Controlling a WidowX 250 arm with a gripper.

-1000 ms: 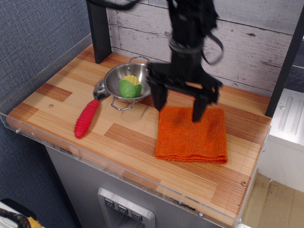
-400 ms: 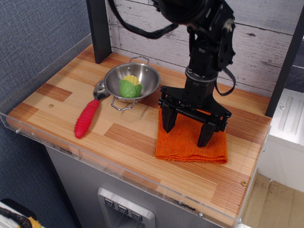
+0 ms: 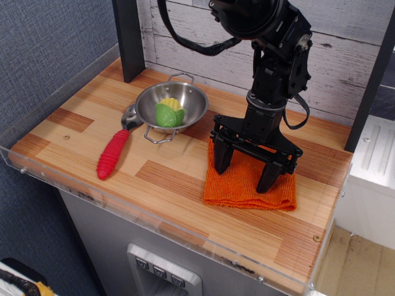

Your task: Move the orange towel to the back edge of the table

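The orange towel (image 3: 245, 186) lies flat on the wood-plank table (image 3: 166, 185) at the right, nearer the back edge than the front. My black gripper (image 3: 245, 171) is open, pointing down over the towel. Its two fingertips (image 3: 223, 163) rest at or just above the cloth, one near the towel's left edge and one near its right side. The arm hides the towel's back part.
A steel bowl (image 3: 173, 106) holding a yellow-green toy corn (image 3: 169, 113) stands left of the gripper. A spoon with a red handle (image 3: 112, 154) lies beside the bowl. A black post (image 3: 128, 38) stands at the back left. A clear acrylic rim (image 3: 154, 217) borders the table.
The gripper has come down and forward onto the towel, its fingers now spread over the cloth. The towel's front edge looks slightly shifted and bunched.
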